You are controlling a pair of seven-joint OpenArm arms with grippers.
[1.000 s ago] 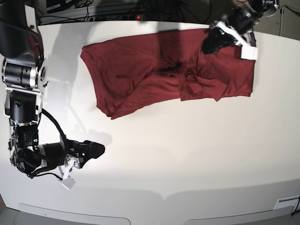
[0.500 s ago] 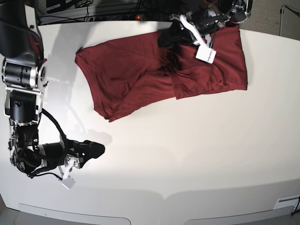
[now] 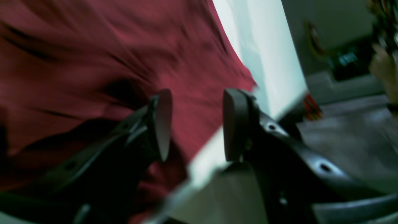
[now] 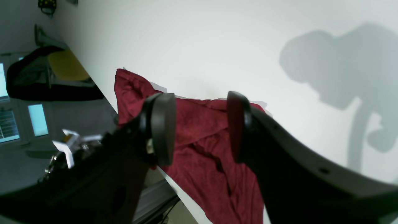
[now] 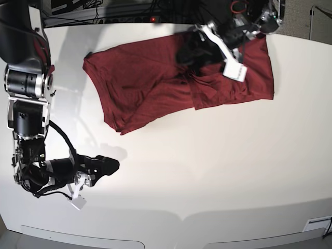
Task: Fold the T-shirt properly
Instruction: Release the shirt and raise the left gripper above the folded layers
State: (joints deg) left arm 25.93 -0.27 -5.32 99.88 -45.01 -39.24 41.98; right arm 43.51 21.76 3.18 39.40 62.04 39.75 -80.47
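Note:
The maroon T-shirt [image 5: 140,78] lies spread and creased along the far side of the white table [image 5: 207,171], with a fold bunched near its middle. My left gripper [image 5: 185,54] hovers over the shirt's upper middle. In the left wrist view, the left gripper [image 3: 197,124] is open with nothing between its pads, and the T-shirt [image 3: 93,62] lies blurred beneath it. My right gripper [image 5: 111,165] sits low over bare table at the near left, far from the cloth. It stands open and empty [image 4: 199,127], with the T-shirt [image 4: 130,90] seen beyond it.
Cables and dark gear [image 5: 104,10] line the far table edge just behind the shirt. A white tag [image 5: 236,71] hangs from the left wrist. The rounded front edge of the table [image 5: 181,218] runs along the bottom.
My left gripper swept leftward over the shirt, dragging cloth toward the middle, then opened and let go. The right arm has hardly moved.

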